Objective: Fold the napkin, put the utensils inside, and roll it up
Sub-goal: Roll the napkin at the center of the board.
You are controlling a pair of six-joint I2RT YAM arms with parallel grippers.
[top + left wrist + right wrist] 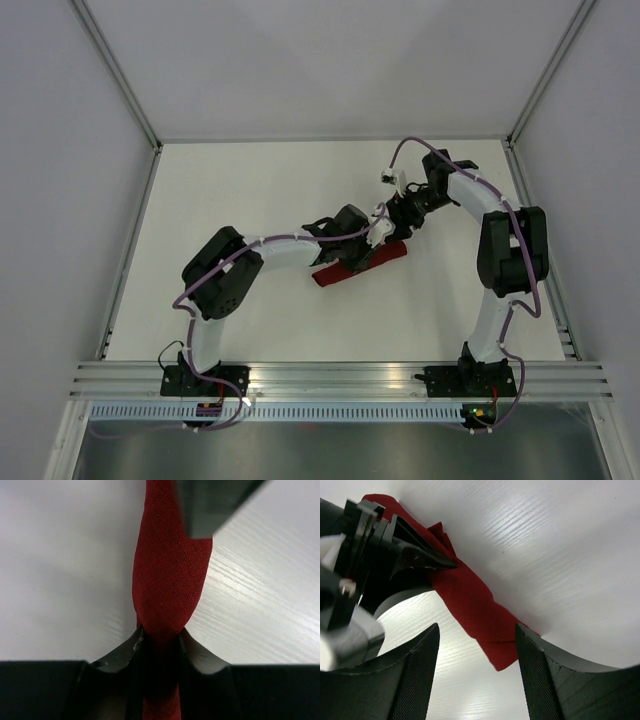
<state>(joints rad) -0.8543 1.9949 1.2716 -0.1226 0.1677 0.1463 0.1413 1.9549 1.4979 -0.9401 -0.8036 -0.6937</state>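
Note:
The dark red napkin [340, 271] lies rolled into a narrow tube on the white table, slanting from lower left to upper right. My left gripper [352, 246] is shut on the roll near its middle; in the left wrist view the cloth [167, 575] is pinched between the two black fingers. My right gripper [408, 222] is open just above the roll's right end; the right wrist view shows that end [492, 630] between the spread fingers [417, 670], not touched. The fork is hidden.
The white table [250, 190] is bounded by aluminium rails on the left [130, 240], right [540, 240] and front [340, 380]. Grey walls stand behind and at both sides.

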